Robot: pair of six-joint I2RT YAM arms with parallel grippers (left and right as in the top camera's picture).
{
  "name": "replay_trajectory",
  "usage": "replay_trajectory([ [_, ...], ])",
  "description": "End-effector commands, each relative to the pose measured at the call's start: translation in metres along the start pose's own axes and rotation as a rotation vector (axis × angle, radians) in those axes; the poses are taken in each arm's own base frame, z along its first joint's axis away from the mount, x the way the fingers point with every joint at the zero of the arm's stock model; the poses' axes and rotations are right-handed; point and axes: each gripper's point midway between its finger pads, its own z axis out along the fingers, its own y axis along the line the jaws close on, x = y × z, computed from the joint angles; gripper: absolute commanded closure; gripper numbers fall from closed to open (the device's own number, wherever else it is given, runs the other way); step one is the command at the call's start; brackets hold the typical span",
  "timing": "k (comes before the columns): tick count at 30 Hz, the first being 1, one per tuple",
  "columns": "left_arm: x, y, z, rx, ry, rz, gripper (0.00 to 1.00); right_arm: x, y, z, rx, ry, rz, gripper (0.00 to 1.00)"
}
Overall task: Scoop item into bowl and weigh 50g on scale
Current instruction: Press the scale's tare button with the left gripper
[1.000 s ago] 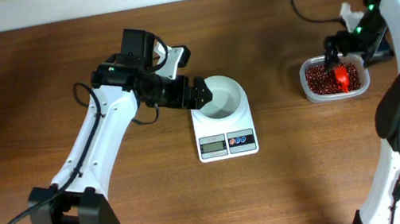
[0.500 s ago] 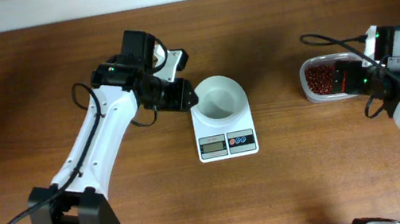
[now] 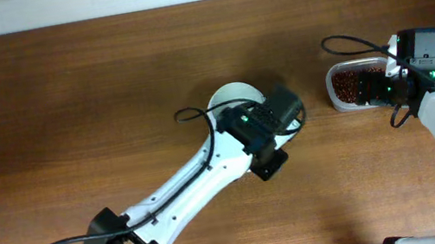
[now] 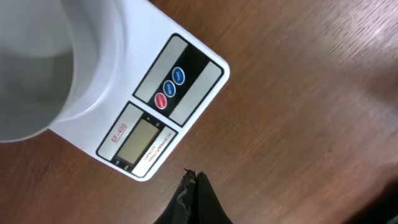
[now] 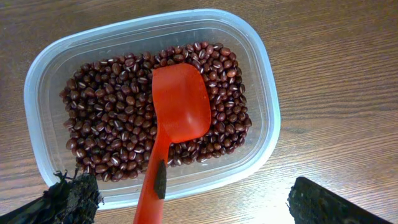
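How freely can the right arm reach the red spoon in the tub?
Probably yes: the open right pincer hangs over the handle of the red spoon, which lies uncovered on the beans.

The surface [image 3: 68, 119] is dark brown wood with a fine grain running along its length, bare over most of its width. The white scale [image 4: 155, 118] lies flat on it near the middle, its display and round buttons facing up. A clear plastic tub [image 3: 338, 96] with rounded corners also rests directly on the wood, well apart from the scale, on the right arm's side and slightly farther back than the scale.
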Motion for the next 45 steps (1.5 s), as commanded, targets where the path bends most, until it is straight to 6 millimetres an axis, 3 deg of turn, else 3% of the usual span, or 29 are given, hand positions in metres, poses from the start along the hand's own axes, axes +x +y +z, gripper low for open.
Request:
replay_trajectory([
  [1, 0.009, 0.004, 0.006, -0.067, 0.015, 0.070, 1.00, 0.002, 0.000, 0.004, 0.010, 0.010, 0.003, 0.01],
  [4, 0.023, 0.005, 0.036, -0.083, 0.028, 0.090, 1.00, 0.002, 0.000, 0.004, 0.010, 0.009, 0.003, 0.01],
  [7, 0.028, 0.018, 0.041, -0.160, 0.040, 0.099, 1.00, 0.002, 0.000, 0.004, 0.010, 0.010, 0.003, 0.01],
  [9, 0.029, 0.014, 0.060, -0.151, 0.021, 0.270, 1.00, 0.002, 0.000, 0.004, 0.010, 0.010, 0.003, 0.01],
  [12, 0.031, 0.018, 0.079, -0.192, 0.038, 0.366, 1.00, 0.002, 0.000, 0.004, 0.010, 0.010, 0.003, 0.01],
  [18, 0.012, 0.045, 0.104, -0.382, 0.027, 0.353, 1.00, 0.002, 0.000, 0.004, 0.010, 0.010, 0.003, 0.01],
  [25, -0.001, 0.039, 0.109, -0.363, -0.030, 0.347, 1.00, 0.002, 0.000, 0.004, 0.010, 0.010, 0.003, 0.01],
  [26, 0.000, 0.031, 0.111, -0.317, -0.036, 0.354, 1.00, 0.002, 0.000, 0.004, 0.010, 0.010, 0.003, 0.01],
  [42, 0.004, 0.031, 0.112, -0.316, -0.019, 0.357, 1.00, 0.002, 0.000, 0.004, 0.010, 0.010, 0.003, 0.01],
  [45, 0.007, 0.031, 0.125, -0.319, 0.004, 0.362, 1.00, 0.002, 0.000, 0.004, 0.010, 0.010, 0.003, 0.01],
])
